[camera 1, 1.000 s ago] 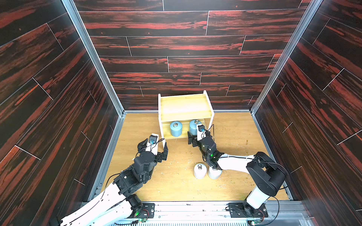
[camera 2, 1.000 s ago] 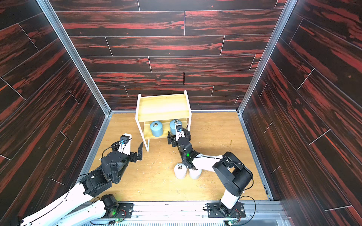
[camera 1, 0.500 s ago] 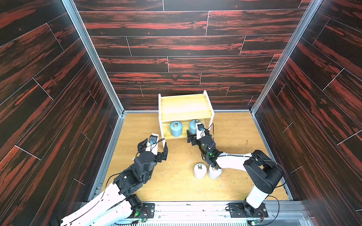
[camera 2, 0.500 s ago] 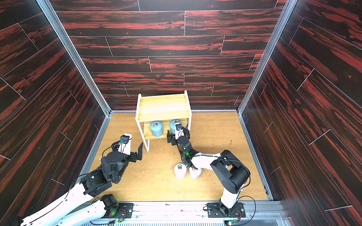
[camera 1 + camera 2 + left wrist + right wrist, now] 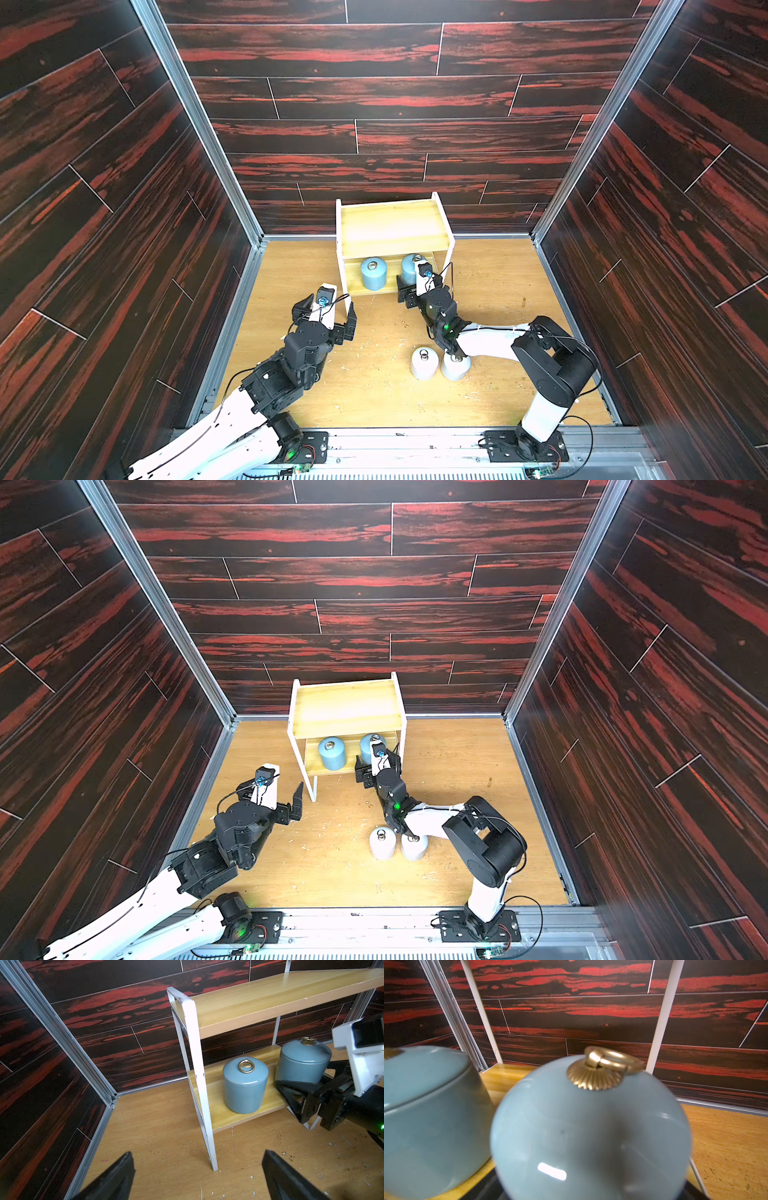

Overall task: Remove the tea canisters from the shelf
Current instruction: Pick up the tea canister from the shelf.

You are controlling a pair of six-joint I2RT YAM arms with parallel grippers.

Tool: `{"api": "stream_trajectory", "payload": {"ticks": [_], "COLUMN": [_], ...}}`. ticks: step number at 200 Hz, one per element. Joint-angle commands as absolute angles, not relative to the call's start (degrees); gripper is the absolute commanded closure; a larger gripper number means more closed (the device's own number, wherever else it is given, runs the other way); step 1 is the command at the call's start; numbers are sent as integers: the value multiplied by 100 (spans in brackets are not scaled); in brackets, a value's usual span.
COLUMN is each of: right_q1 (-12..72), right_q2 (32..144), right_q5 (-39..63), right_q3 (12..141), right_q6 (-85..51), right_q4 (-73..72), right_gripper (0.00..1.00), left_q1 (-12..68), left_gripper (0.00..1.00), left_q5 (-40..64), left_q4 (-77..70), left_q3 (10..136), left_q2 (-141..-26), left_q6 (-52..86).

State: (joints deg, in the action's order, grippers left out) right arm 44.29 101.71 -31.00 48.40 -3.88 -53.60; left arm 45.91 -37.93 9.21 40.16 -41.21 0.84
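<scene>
**Shelf** (image 5: 390,226): two-tier rack set against the back wall. The upper board is seen bare; both blue canisters are stood upright on the lower board.

**Right blue canister** (image 5: 410,268): placed at the right end of the lower board. In the right wrist view its lid and brass ring (image 5: 608,1066) are seen very close and blurred, filling the space ahead of the camera.

**Right gripper** (image 5: 419,286): reached in at the shelf's front edge, with the right blue canister (image 5: 301,1061) placed between its jaws. One black finger (image 5: 291,1089) is seen against the canister's lower side; the other is hidden behind the jar. Whether the jaws are pressed on the jar or just clear of it cannot be told.

**Left blue canister** (image 5: 372,273): stood just beside the first, towards the middle of the board, and touched by neither gripper.

**Left gripper** (image 5: 329,311): held above the wooden floor (image 5: 374,399) near the shelf's front left leg (image 5: 207,1126), apart from it. Its jaws are spread wide and nothing is held between them. Both blue canisters are well ahead of its fingertips (image 5: 126,1159).

**White canisters** (image 5: 424,363) (image 5: 456,365): stood upright on the floor side by side, just beside each other, well clear of the shelf. The right one is partly covered by the right arm's forearm in both top views.
</scene>
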Motion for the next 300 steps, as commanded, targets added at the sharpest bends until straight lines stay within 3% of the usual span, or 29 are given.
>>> {"api": "stream_trajectory", "payload": {"ticks": [1,166,300], "right_q1": [4376,4332,4555], "right_q2": [10298,10199,9298], "right_q5": [-3103,-2776,-2462], "right_q3": [4990,4799,4005], "right_q6": [-366,-262,-142], "right_q4": [-5517,-5815,-5909], "right_gripper": [8,25,27], "left_q1": [4549,4548,4547], "left_gripper": [0,0,0], "left_q5": [-3771,-3771,-3731], "left_q4": [895,949,910], "left_q3": [4034,4051,4107], "left_q2": [-4122,-4096,-4102], "left_q6": [44,34,-13]}}
